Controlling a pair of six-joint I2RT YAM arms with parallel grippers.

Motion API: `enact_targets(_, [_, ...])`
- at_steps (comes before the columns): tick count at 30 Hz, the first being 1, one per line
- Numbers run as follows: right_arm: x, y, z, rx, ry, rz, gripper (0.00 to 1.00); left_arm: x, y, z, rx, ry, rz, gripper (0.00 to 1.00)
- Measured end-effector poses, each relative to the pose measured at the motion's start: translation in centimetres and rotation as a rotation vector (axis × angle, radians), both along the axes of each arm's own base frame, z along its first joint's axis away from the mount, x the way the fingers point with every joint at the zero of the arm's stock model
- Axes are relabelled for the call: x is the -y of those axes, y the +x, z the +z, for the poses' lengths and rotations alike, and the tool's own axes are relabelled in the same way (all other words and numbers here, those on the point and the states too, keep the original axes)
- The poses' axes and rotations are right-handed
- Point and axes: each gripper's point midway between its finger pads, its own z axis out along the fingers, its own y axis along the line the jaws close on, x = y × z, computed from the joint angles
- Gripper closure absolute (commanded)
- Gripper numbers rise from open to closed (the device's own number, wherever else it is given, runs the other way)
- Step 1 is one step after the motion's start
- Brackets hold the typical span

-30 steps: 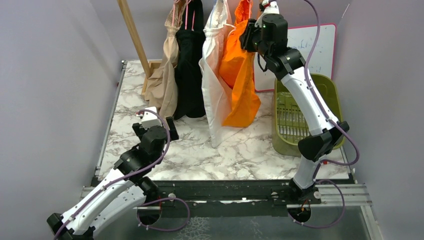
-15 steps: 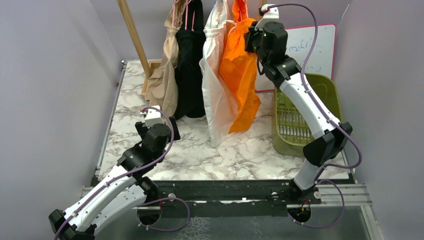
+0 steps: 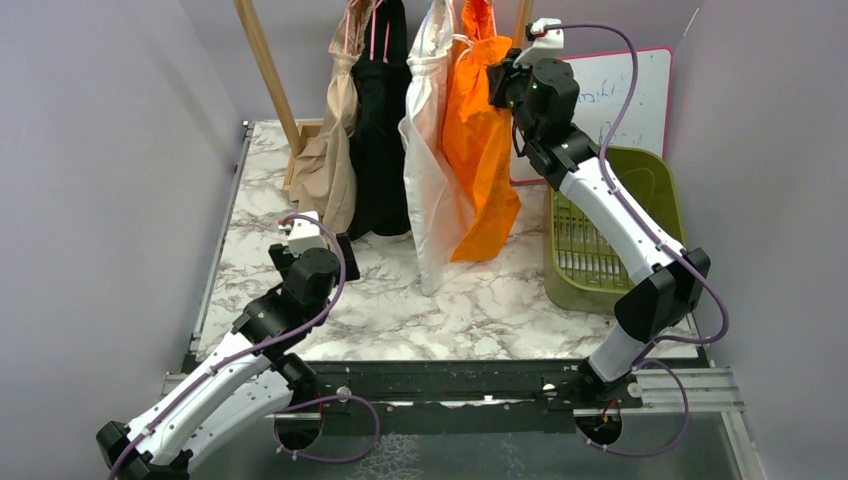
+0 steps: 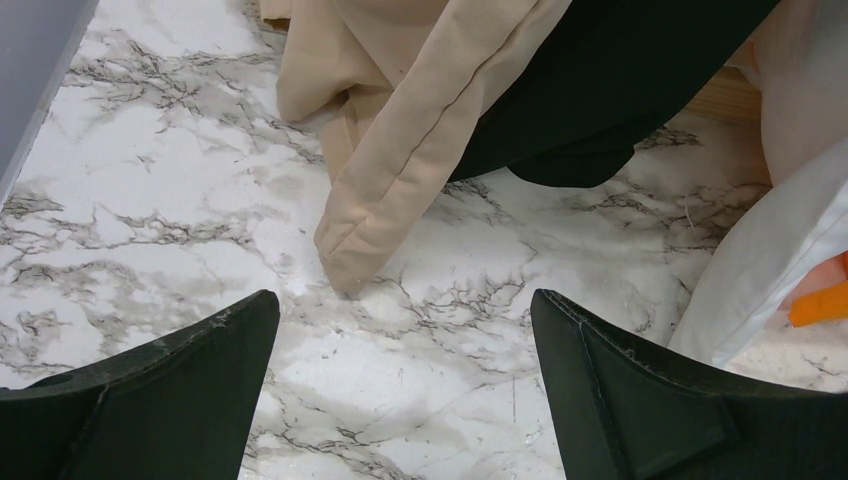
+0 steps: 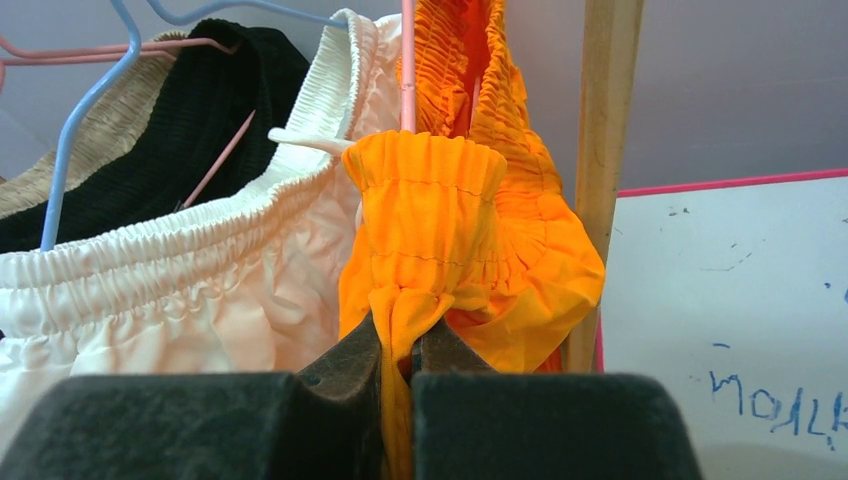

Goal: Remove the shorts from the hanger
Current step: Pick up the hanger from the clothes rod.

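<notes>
Four shorts hang on hangers at the back of the rack: tan (image 3: 333,150), black (image 3: 380,140), cream-white (image 3: 432,150) and orange (image 3: 480,140). My right gripper (image 3: 503,82) is high up and shut on a fold of the orange shorts (image 5: 440,230) just below the gathered waistband, which hangs on a pink hanger (image 5: 407,60). The cream-white shorts (image 5: 200,290) hang on a blue hanger (image 5: 80,110) to its left. My left gripper (image 4: 400,330) is open and empty, low over the marble table (image 4: 420,400), near the tan hem (image 4: 400,160) and the black hem (image 4: 600,90).
A green basket (image 3: 660,190) stands at the right, under the right arm. A whiteboard (image 3: 630,100) leans against the back wall. A wooden rack post (image 3: 268,70) slants at the back left, another post (image 5: 605,120) stands right of the orange shorts. Grey walls enclose both sides.
My right gripper has closed on the orange fabric, and its arm's elbow has moved slightly right. The orange shorts have shifted. The left arm has barely moved.
</notes>
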Motion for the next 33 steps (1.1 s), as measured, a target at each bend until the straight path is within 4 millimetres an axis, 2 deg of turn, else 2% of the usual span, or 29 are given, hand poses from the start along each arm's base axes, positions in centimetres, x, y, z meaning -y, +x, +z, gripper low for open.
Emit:
enact_targets(15, [-0.6,-0.8,1.1,0.017,0.055,0.046,0.99,0.0,0.0,-0.1,-0.005,0.004,0.0,0.01])
enact_targets(21, [-0.3,-1.5,3.8,0.04,0.078,0.052,0.99,0.0,0.1,-0.2,-0.008,0.007,0.0,0.01])
enact_targets(27, [0.3,-3.6,7.0,0.098,0.115,0.074,0.99,0.0,0.0,-0.2,-0.007,0.005,0.0,0.01])
enact_targets(33, [1.6,-5.8,7.2,0.059,0.129,0.068,0.99,-0.1,0.1,-0.2,-0.006,0.005,0.004,0.01])
